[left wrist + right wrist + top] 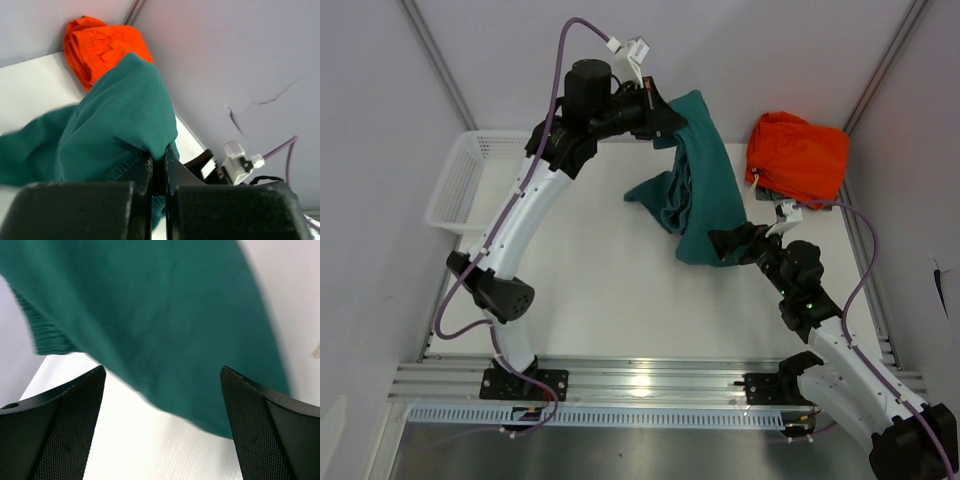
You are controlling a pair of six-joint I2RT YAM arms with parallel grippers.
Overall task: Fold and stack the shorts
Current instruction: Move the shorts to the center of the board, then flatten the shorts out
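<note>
**Status of work.** Early stage; no fold is visible.

**Task item.** The shorts (705,180) hang right of centre over the desk (600,300), running from the far side back to mid-desk. The far end is raised and the lower part hangs clear of the surface. The cloth is bunched and twisted, with a loose flap spilling to the left. No flat panel or crease shows. The drawstring cannot be made out.

**Left tool** (665,115). Reached to the far side and clenched on the upper edge of the shorts. The left wrist view shows its fingers (142,172) pressed together with a pinch of teal cloth caught between them.

**Right tool** (725,243). At the near end of the shorts and released. The right wrist view shows its fingers (70,420) spread wide, with the cloth ahead of the gap and nothing held. Whether they touch the hem cannot be told.

**Other items.** A folded orange garment (798,155) sits at the far right, just beside the shorts. A white basket (455,190) stands at the far left, well apart.

**Assessment.**
- Done: one corner secured and lifted.
- Outstanding:
  - a second grasp at the near end;
  - spreading the shorts flat;
  - the fold itself;
  - stacking, likely on the orange garment.
- Most of the task remains.
</note>
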